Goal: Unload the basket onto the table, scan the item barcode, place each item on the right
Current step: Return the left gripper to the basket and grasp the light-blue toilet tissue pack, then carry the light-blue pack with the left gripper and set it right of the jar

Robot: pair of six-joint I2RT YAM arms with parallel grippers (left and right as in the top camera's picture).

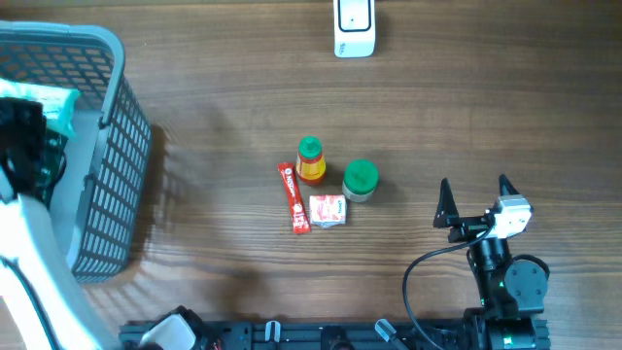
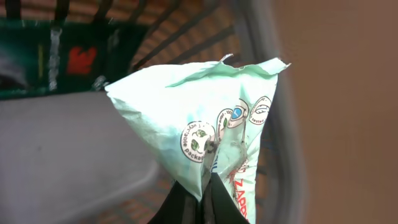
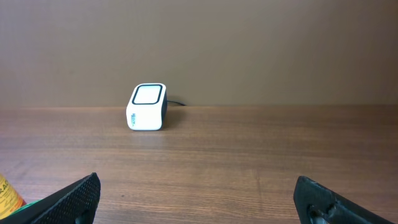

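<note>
A pale mint-green packet [image 2: 205, 112] with round printed logos and red lettering hangs over the grey basket [image 1: 121, 165]. My left gripper [image 2: 202, 190] is shut on its lower edge. From overhead the left gripper [image 1: 27, 131] is above the basket at the far left, with the packet [image 1: 60, 105] beside it. The white barcode scanner [image 1: 354, 27] stands at the far edge of the table and also shows in the right wrist view as the scanner [image 3: 147, 107]. My right gripper [image 1: 476, 199] rests open at the front right, with nothing between its fingers [image 3: 74, 196].
In the middle of the wooden table lie a red stick packet [image 1: 293, 197], a green-capped yellow bottle [image 1: 310, 160], a green-lidded jar [image 1: 361, 179] and a small red-and-white box [image 1: 328, 210]. A dark green item [image 2: 56, 56] lies in the basket.
</note>
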